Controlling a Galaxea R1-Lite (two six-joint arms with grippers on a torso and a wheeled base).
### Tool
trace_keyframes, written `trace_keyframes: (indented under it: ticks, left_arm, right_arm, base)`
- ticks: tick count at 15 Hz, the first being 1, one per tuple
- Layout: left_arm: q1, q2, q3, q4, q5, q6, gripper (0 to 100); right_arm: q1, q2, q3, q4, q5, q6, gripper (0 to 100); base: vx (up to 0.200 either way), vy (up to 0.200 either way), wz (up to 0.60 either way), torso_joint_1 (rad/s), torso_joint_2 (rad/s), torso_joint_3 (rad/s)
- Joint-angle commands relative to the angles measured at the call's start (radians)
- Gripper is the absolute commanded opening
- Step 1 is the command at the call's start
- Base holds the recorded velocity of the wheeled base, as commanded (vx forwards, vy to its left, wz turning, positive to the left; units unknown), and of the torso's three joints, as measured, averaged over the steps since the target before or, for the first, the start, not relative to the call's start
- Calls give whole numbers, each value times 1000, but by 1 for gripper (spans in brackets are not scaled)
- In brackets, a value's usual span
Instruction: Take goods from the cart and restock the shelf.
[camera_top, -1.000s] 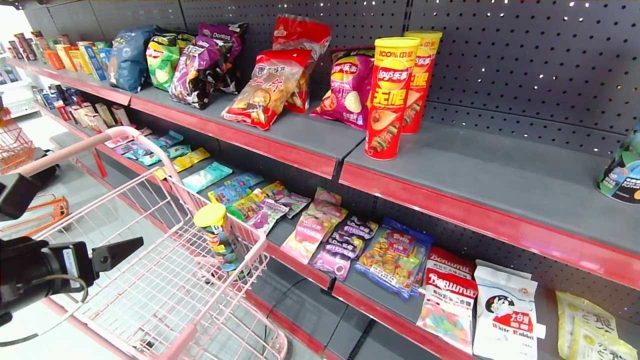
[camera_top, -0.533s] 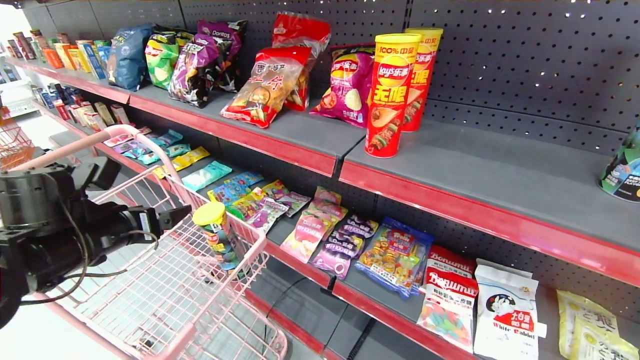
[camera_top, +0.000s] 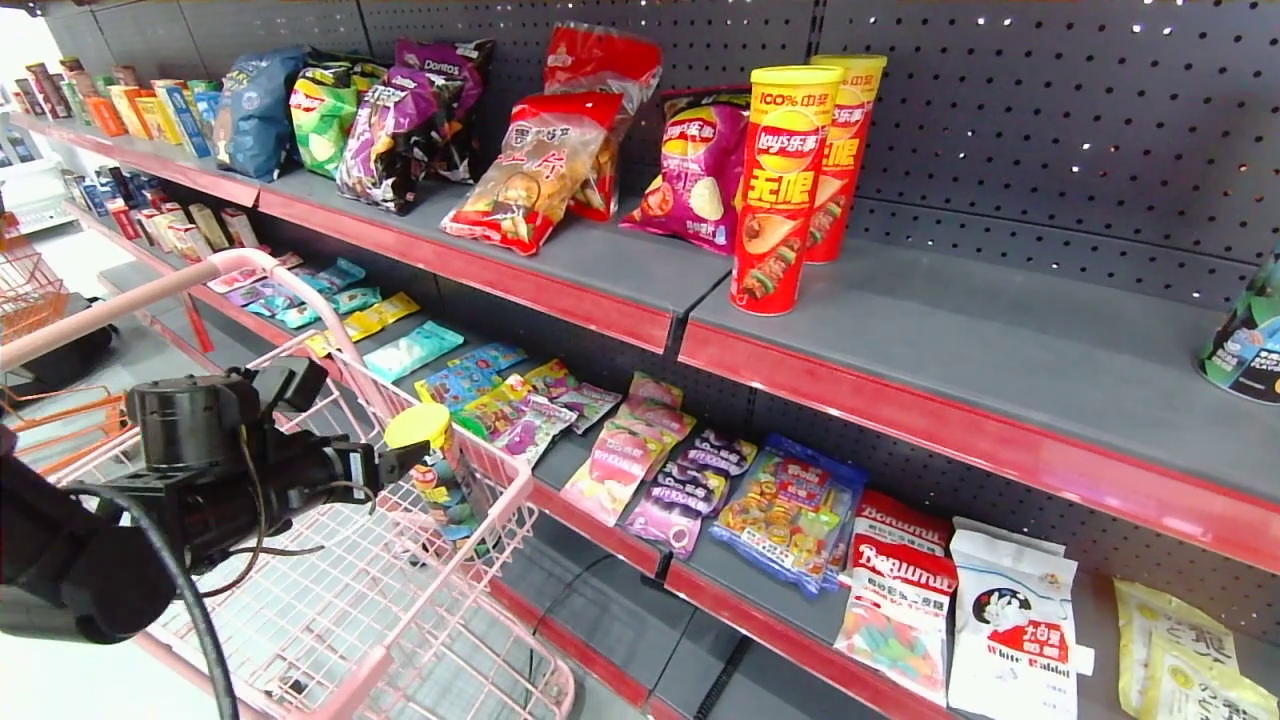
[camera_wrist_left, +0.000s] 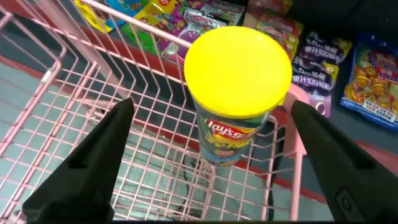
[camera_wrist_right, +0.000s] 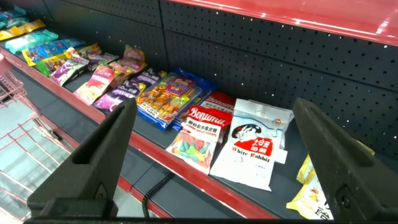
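Chip can (camera_wrist_left: 239, 68) stands upright in the cart (camera_top: 360, 675) front corner, long axis vertical, straight ahead of left claw (camera_wrist_left: 211, 104). Fingers are spread wide either side of the lid, prob. not touching. L arm is nearer; right claw (camera_wrist_right: 212, 106), also spread, faces the lower shelf (camera_wrist_right: 205, 199). Upper shelf (camera_top: 950, 330) has room beside the red cans (camera_top: 775, 190).

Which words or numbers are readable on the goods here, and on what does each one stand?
"White Rabbit": white pouch on the lower shelf.
"Doritos": purple crisp bag on the upper shelf.
"Lay's": yellow-lidded can in the pink wire cart.
"100%": front red-and-yellow tube.
Some other print is too small or blurred.
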Motion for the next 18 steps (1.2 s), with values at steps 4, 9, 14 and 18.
trace_keyframes:
  ticks: [4,9,14,18]
  left_arm:
    - [-20,217,-29,-172,-32,8,100]
    - [-45,280,-108,-183,-54,8,100]
    - [-51,292,-95,-207,-47,10,0]
    - [-35,220,-13,-264,-40,7,0]
  right_arm:
    - [0,1,0,1,-1,-3,100]
    - [0,1,0,1,-1,-3,100]
    - [0,1,0,1,-1,-3,100]
    - [0,1,0,1,-1,-3,100]
  base:
    - [0,0,0,0,0,0]
    - [0,0,0,0,0,0]
    - [0,0,0,0,0,0]
    - [0,0,0,0,0,0]
